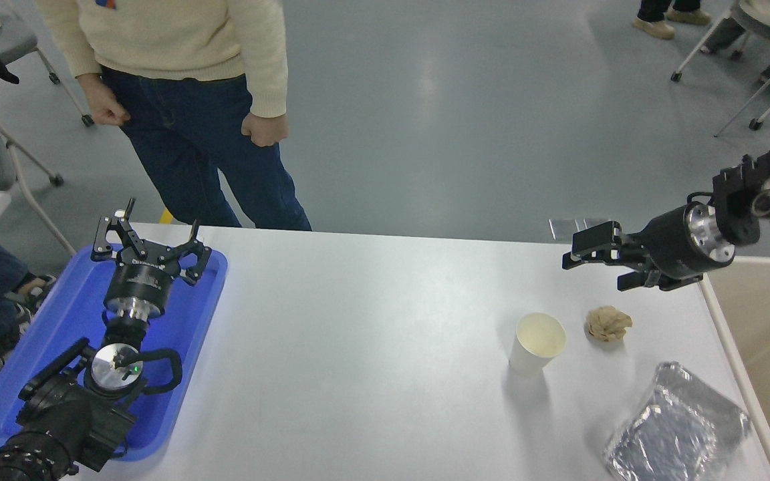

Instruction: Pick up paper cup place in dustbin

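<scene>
head view | paper cup (537, 343) upright on table (358, 334), just left of tan paper ball (608, 323) | my right gripper (592, 264) unclenched, empty, beyond and right of cup, nearer than parked left gripper (148, 244) | dustbin unseen

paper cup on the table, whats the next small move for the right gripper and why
Probably bring the right gripper down and toward the robot, to the paper cup. The cup stands upright and untouched on the white table, with the gripper open above the far edge, empty. It should likely approach from the cup's left, since the crumpled paper ball sits close on the right. The left gripper is parked over the blue tray.
</scene>
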Robot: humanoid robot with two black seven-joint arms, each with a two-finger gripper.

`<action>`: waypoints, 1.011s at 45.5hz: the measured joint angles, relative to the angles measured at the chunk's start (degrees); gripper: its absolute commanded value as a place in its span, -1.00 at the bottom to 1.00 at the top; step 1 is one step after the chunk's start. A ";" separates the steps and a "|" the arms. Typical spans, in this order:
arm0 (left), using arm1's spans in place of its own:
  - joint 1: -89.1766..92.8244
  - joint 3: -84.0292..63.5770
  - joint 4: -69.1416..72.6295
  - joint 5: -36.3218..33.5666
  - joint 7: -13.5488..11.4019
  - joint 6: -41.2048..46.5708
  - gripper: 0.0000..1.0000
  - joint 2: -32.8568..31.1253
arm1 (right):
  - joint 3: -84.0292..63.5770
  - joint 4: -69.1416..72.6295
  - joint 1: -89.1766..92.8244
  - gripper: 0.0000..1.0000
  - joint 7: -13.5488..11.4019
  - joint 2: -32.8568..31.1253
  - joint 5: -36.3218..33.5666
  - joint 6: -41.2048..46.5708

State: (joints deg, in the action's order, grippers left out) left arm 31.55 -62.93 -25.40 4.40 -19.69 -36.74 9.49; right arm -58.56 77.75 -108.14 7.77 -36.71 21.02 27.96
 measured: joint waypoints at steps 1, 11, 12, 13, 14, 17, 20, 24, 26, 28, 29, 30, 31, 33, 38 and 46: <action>0.00 0.00 0.00 0.00 0.00 0.00 1.00 0.00 | -1.42 1.11 -1.51 1.00 0.01 0.11 0.18 0.21; 0.00 0.00 0.00 -0.01 0.01 0.00 1.00 0.00 | -10.12 9.08 -13.48 1.00 0.13 1.55 0.86 2.49; 0.00 0.00 0.00 -0.02 0.01 0.00 1.00 0.00 | -11.09 10.25 -15.48 1.00 0.16 2.06 0.91 2.91; 0.00 0.00 0.00 -0.02 0.01 0.00 1.00 0.00 | -11.30 10.49 -15.91 1.00 0.17 2.19 0.91 3.00; 0.00 0.00 0.00 0.00 0.01 0.00 1.00 0.00 | -11.49 10.71 -16.24 1.00 0.18 2.36 0.92 3.09; 0.00 0.00 0.00 -0.02 0.01 0.00 1.00 0.00 | -12.63 12.35 -18.95 1.00 0.21 3.65 0.98 3.67; 0.00 0.00 0.01 0.01 0.01 0.00 1.00 0.00 | -13.50 13.66 -21.21 1.00 0.24 5.11 0.96 4.45; 0.00 0.00 0.01 0.01 0.01 0.02 1.00 0.00 | -14.13 14.87 -23.58 1.00 0.27 7.30 0.63 5.66; 0.00 0.00 0.01 0.07 0.01 0.05 1.00 0.00 | -14.28 15.31 -24.50 1.00 0.30 8.41 0.36 6.23; 0.00 0.00 0.01 0.06 0.01 0.08 1.00 0.00 | -14.35 15.74 -25.46 1.00 0.32 9.70 -0.06 6.85; 0.00 0.00 0.01 0.06 0.01 0.08 1.00 0.00 | -14.38 15.87 -25.77 1.00 0.35 10.15 -0.24 7.06; 0.00 0.00 0.01 0.06 0.01 0.09 1.00 0.00 | -14.42 16.04 -26.21 1.00 0.34 10.80 -0.53 7.43; 0.00 0.00 0.01 0.06 0.01 0.09 1.00 0.00 | -14.41 16.16 -26.50 1.00 0.36 11.25 -0.74 7.68; 0.00 0.00 0.02 0.05 0.01 0.09 1.00 0.00 | -14.36 16.43 -27.16 1.00 0.36 12.11 -1.31 8.43; 0.00 0.00 0.02 0.05 0.01 0.10 1.00 0.00 | -14.20 16.85 -28.63 1.00 0.37 13.41 -2.75 10.52; 0.00 0.00 0.02 0.05 0.01 0.10 1.00 0.00 | -13.77 17.19 -30.30 1.00 0.38 14.50 -5.07 13.32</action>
State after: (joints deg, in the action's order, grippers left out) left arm 31.55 -62.93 -25.39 4.45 -19.69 -36.65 9.49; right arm -72.34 94.93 -138.44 8.15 -22.21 15.95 41.28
